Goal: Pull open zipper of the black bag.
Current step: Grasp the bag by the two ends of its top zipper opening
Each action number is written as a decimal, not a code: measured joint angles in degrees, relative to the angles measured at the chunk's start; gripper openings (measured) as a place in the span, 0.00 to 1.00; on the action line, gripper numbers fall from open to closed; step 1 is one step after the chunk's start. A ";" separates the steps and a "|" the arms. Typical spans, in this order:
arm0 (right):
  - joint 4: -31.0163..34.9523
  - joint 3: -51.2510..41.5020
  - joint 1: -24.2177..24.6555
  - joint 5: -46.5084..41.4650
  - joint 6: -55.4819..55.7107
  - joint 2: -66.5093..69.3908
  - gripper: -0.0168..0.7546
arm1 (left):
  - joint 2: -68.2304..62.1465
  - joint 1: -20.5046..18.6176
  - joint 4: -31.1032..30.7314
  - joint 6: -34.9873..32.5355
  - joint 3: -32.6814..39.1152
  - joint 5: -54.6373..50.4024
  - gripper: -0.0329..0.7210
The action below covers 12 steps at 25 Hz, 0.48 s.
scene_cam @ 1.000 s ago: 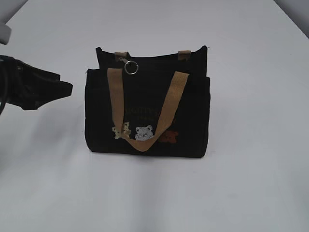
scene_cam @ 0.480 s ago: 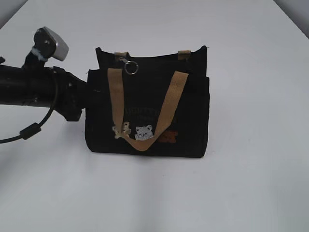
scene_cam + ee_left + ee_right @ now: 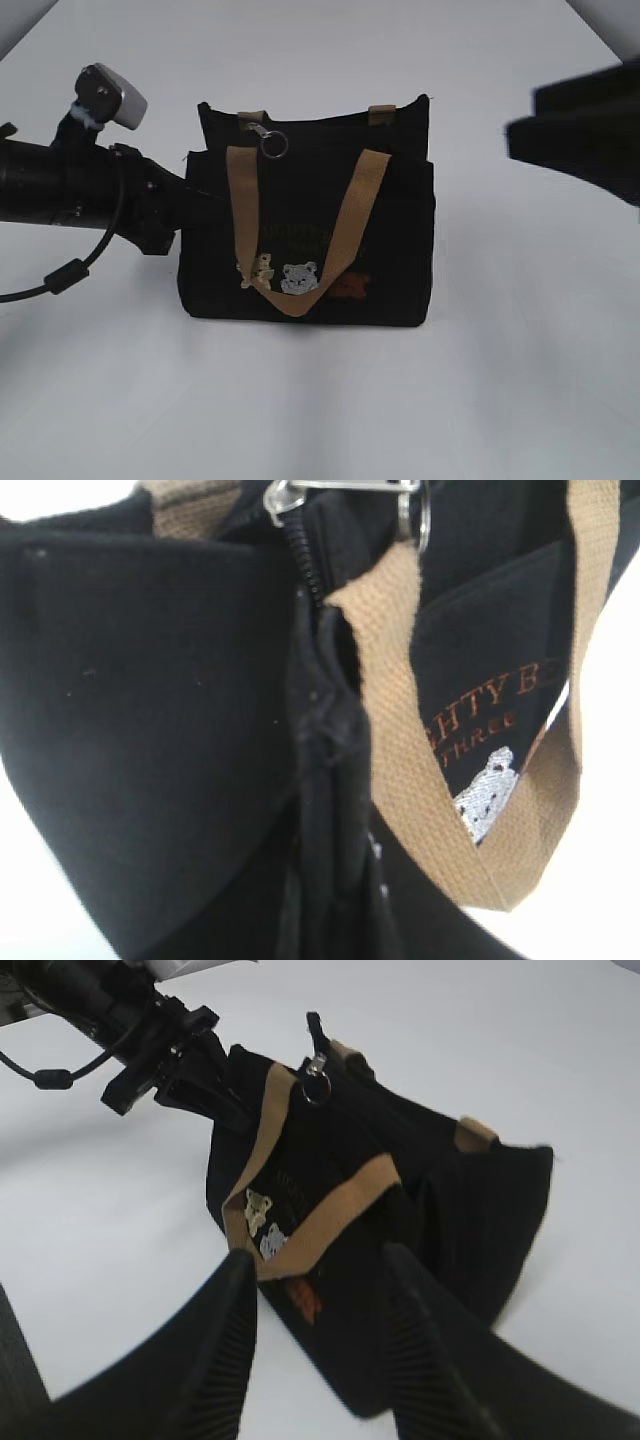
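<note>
"GHTY B" and "THREE" were read on the black bag (image 3: 500, 695). The left claw (image 3: 190, 180) was pressed against the bag's left edge, closed. The right claw (image 3: 320, 1330) was held apart, gripping nothing.

Black bag (image 3: 400, 240): black fabric, tan webbing handles (image 3: 355, 215), brownish lettering. Below the lettering: cream, white and brown bear figures (image 3: 298, 277). Key-ring pull (image 3: 275, 145): silver. Table (image 3: 520, 380): white.

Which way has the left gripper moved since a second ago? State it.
The left gripper moved right, from clear of the black bag to its left edge.
</note>
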<state>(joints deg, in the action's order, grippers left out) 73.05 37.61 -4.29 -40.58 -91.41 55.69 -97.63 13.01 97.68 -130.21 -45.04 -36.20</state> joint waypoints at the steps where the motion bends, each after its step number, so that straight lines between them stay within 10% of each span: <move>1: 1.47 2.95 -1.96 0.90 -3.62 5.41 0.44 | 0.00 0.05 0.05 0.07 0.00 -0.01 0.13; 12: -3.58 30.50 -20.41 10.90 -10.48 42.82 0.44 | 0.00 0.05 0.10 0.16 0.00 -0.12 0.13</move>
<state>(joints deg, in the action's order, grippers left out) 69.47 68.11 -24.70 -29.67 -101.89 98.51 -97.63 13.06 97.77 -130.05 -45.04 -36.33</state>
